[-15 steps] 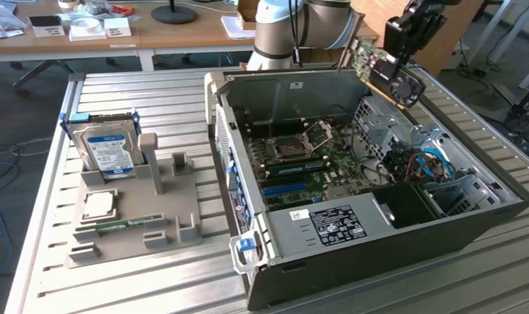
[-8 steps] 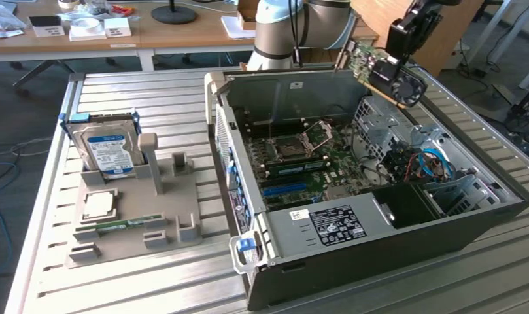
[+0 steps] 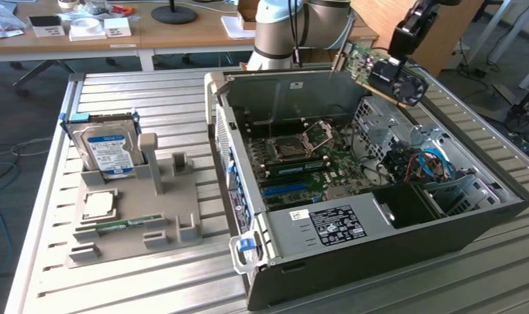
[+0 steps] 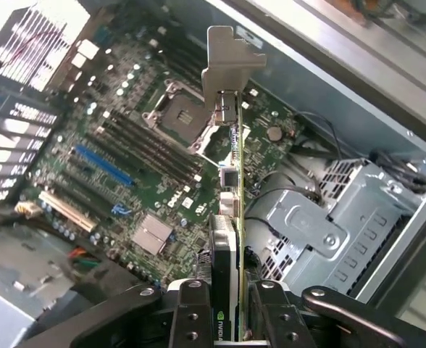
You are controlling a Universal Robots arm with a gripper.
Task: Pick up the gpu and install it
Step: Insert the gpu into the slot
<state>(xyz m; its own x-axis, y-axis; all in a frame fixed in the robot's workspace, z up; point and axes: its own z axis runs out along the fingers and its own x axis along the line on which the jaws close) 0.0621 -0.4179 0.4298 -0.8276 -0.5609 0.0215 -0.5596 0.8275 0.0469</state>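
Above the Dell-marked motherboard [image 4: 130, 199], end effector [image 4: 226, 310] clamped on the Nvidia-branded gpu [image 4: 232, 210]

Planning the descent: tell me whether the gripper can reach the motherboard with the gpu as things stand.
Probably yes. The case lies open, the gripper, shut on the gpu, hangs above the motherboard, and nothing shows between them.

Silver-grey arm [image 3: 277, 33], black gripper [image 4: 231, 313] with round screws.
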